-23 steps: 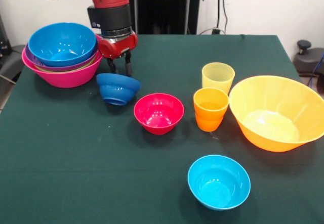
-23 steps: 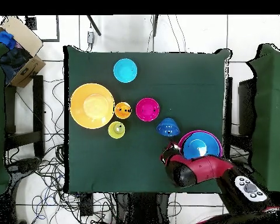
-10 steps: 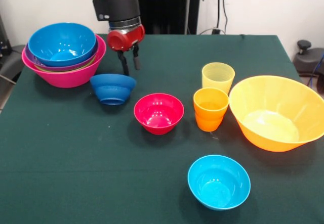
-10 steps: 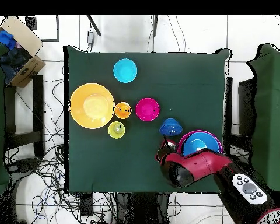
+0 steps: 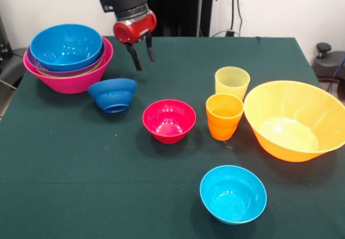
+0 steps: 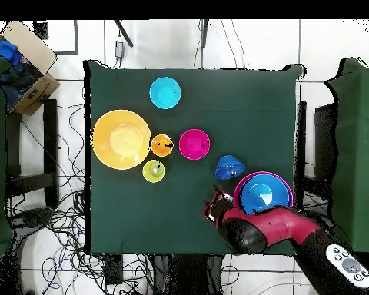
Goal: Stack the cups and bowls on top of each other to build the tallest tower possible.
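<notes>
One dark blue bowl [image 5: 112, 94] lies tilted by the tower [image 5: 67, 58] (pink at bottom); the gripper [image 5: 142, 55] hangs open, empty.

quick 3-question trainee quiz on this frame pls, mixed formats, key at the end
1. True or false: the gripper is holding the dark blue bowl.
2. Which sits innermost in the tower on the large pink bowl? A) red bowl B) sky blue bowl C) cyan bowl
3. Fill in: the orange cup stands between the red bowl and the large ______ bowl.

Key
1. False: it hangs open and empty above the table; the dark blue bowl lies tilted on the cloth beside the tower.
2. B
3. orange
</notes>
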Controlling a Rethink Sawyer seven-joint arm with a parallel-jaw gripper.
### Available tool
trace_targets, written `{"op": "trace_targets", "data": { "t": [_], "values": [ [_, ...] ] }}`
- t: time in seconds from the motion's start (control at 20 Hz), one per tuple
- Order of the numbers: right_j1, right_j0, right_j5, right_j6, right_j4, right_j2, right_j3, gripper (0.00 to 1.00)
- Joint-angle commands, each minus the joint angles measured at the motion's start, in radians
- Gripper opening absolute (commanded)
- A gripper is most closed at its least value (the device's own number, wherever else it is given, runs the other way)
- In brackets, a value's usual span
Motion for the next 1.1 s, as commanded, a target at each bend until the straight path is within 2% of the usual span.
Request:
{"op": "trace_targets", "data": {
  "t": [0.05,0.5,0.65,0.8,0.95,1.05,1.1],
  "values": [
    [0.058,-0.02,0.082,-0.124,-0.049,0.125,0.139,1.0],
    [0.072,0.008,-0.039,-0.064,-0.238,0.075,0.111,1.0],
    [0.065,0.055,-0.111,0.004,-0.32,0.023,0.092,1.0],
    [0.071,0.129,-0.184,0.074,-0.387,-0.049,0.037,1.0],
    [0.138,0.209,-0.113,0.11,-0.371,-0.084,-0.069,1.0],
    [0.164,0.268,-0.068,0.134,-0.318,-0.096,-0.125,1.0],
    [0.177,0.277,-0.034,0.125,-0.274,-0.081,-0.142,1.0]
  ]
}}
